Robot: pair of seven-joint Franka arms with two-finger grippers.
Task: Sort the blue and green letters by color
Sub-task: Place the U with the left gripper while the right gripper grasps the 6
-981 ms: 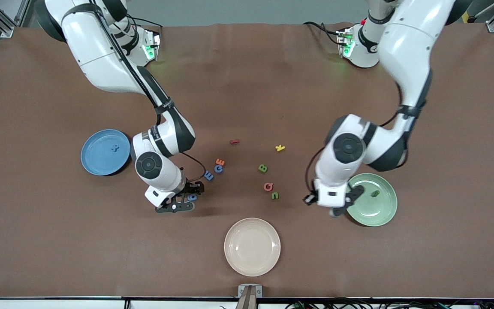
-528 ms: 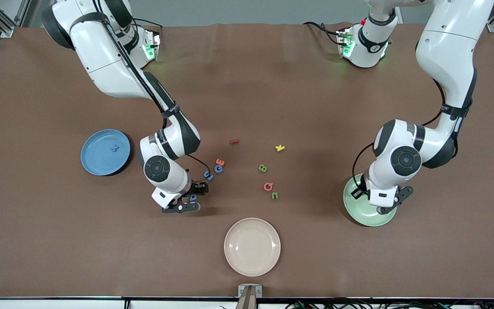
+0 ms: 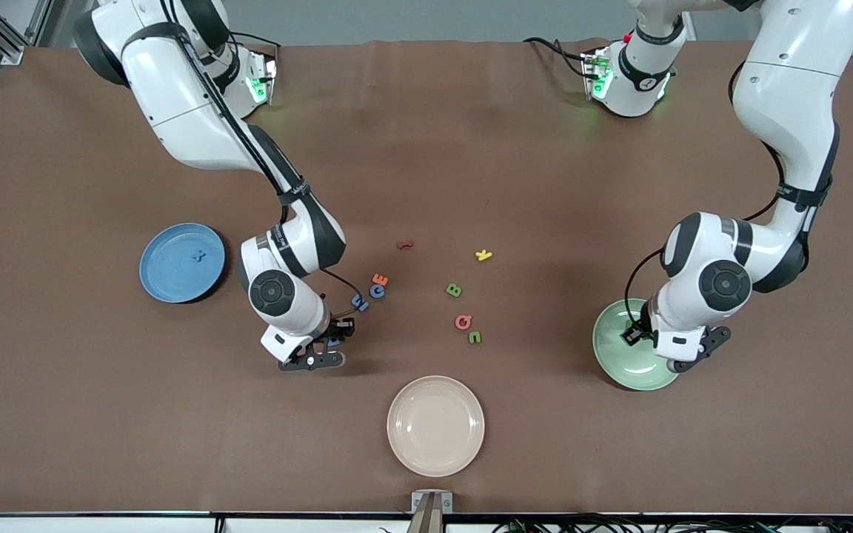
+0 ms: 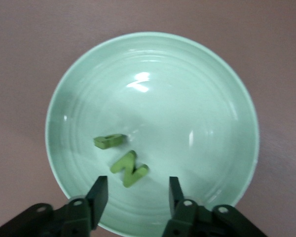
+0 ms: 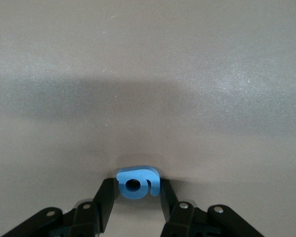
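My right gripper (image 3: 320, 348) is low at the table and shut on a blue 6-like letter (image 5: 138, 183), which is pinched between both fingers. Blue C (image 3: 376, 291) and another blue piece (image 3: 359, 301) lie just beside it. A blue X (image 3: 198, 255) lies in the blue plate (image 3: 164, 274). Green B (image 3: 454, 290) and a green n-like piece (image 3: 474, 337) lie mid-table. My left gripper (image 4: 137, 186) is open and empty over the green plate (image 4: 187, 89), which holds a green N (image 4: 129, 169) and a green bar-like piece (image 4: 108, 140).
An orange E (image 3: 380, 280), a pink Q (image 3: 463, 322), a yellow Y (image 3: 483, 255) and a dark red piece (image 3: 404, 243) lie among the letters. A cream plate (image 3: 435, 425) stands nearest the front camera, mid-table.
My left gripper has swung from beside the green plate's rim to over the plate. My right gripper has shifted slightly at the blue 6-like letter.
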